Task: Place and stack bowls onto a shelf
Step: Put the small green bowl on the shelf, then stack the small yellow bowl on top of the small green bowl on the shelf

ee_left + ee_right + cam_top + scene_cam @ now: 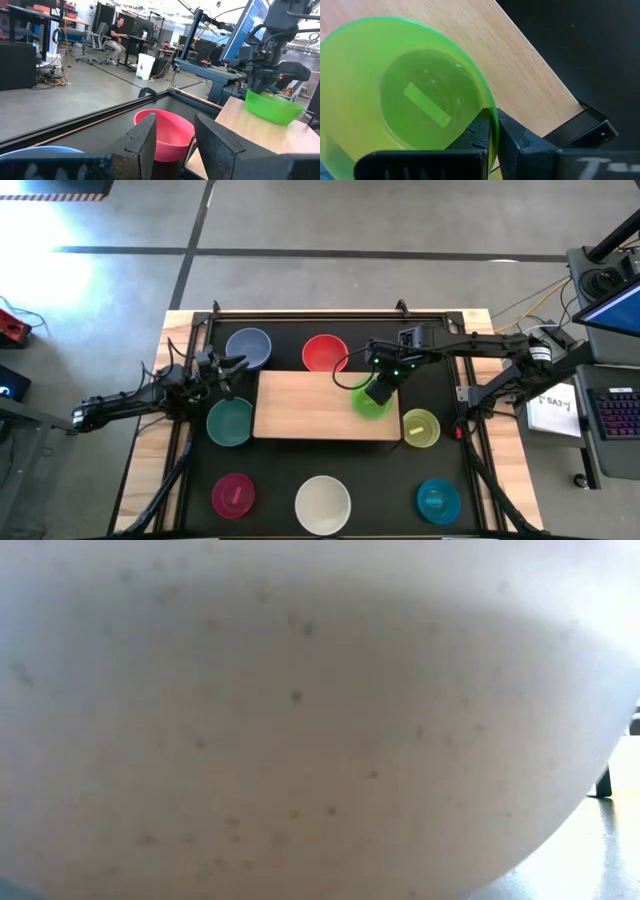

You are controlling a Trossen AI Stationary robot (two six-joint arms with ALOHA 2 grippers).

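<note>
At the shelf's (310, 408) 3 o'clock end, the right gripper (379, 392), jaws clamped on the green bowl's (368, 403) rim, should lower it flat before releasing; left gripper (226, 372) waits, jaws apart.

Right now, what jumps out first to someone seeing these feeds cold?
The right gripper is shut on the rim of the green bowl, holding it over the right end of the light-wood shelf. The other bowls ring the shelf on the black tabletop, and the cream-white bowl fills the whole low view.
</note>
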